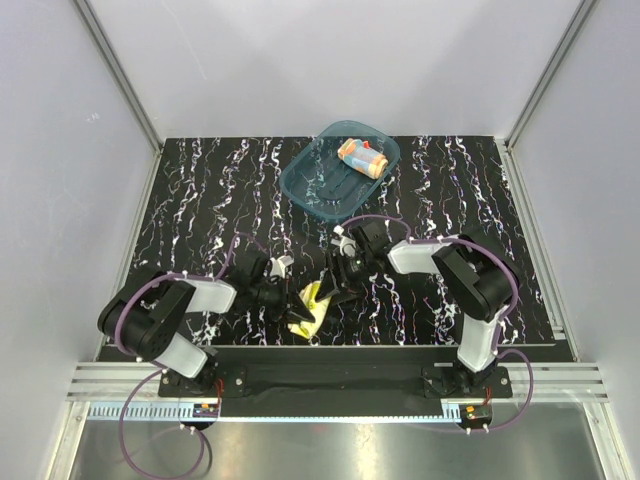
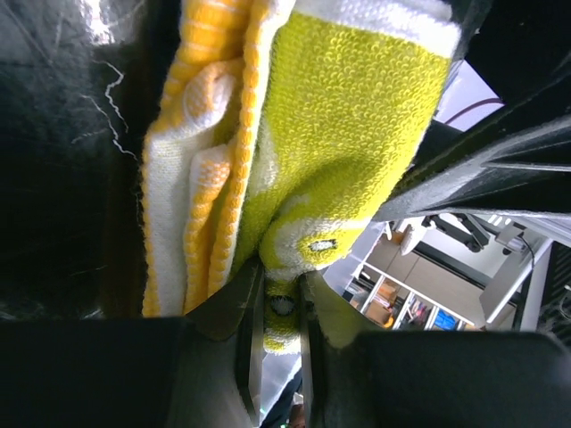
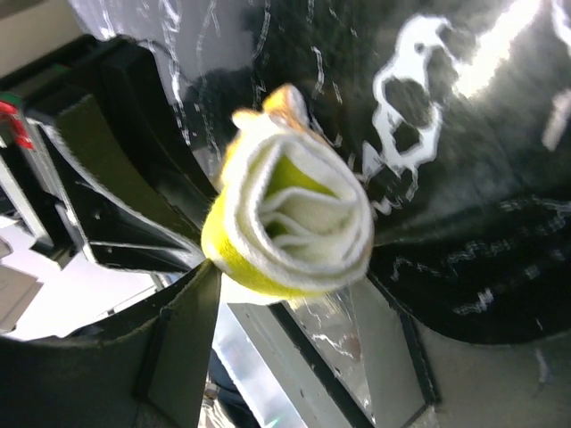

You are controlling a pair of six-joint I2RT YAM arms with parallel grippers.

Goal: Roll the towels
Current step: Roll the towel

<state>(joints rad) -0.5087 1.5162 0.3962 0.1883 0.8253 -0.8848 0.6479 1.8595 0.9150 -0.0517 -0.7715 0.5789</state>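
Note:
The bright yellow towel (image 1: 311, 306) lies near the table's front edge, between my two grippers. In the left wrist view its yellow and white folds (image 2: 357, 116) fill the upper middle of the frame. My left gripper (image 2: 281, 290) is shut on a corner of it, and in the top view this gripper (image 1: 283, 300) sits at the cloth's left side. One end of the towel is wound into a roll (image 3: 294, 218). My right gripper (image 3: 285, 276) is closing on that roll, and from above it (image 1: 338, 285) is at the cloth's upper right. The other towel, light blue with orange dots (image 1: 362, 157), lies rolled inside the teal tub (image 1: 300, 185).
The teal translucent tub stands at the back middle of the black marbled table (image 1: 200, 200). Grey walls and aluminium rails close in the table on the left, the right and the back. Both arm bases are bolted at the near edge.

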